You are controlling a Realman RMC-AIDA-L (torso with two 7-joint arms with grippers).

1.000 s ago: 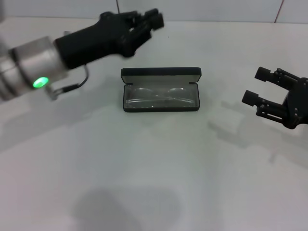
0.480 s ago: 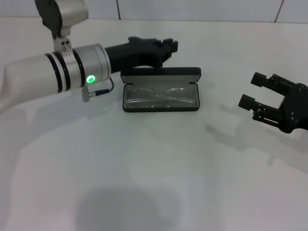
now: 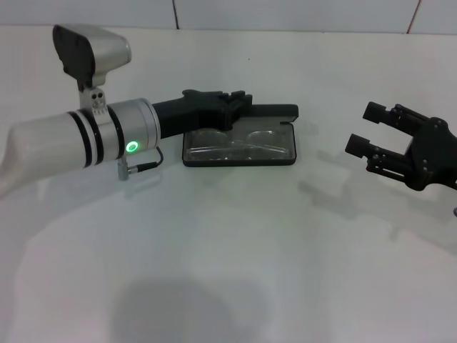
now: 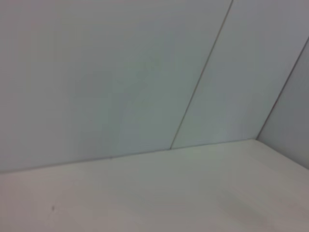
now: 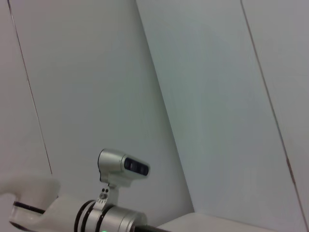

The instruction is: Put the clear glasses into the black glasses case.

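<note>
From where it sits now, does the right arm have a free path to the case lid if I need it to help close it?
Probably yes. The right gripper hangs open off to the right of the black glasses case, with only bare table between. The left gripper already crowds the lid's rear left.

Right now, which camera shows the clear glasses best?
The head view. The clear glasses lie inside the open black glasses case, with the left tool over the case's back edge. Neither wrist view shows them: the left sees only wall and table, the right only wall and the left arm.
</note>
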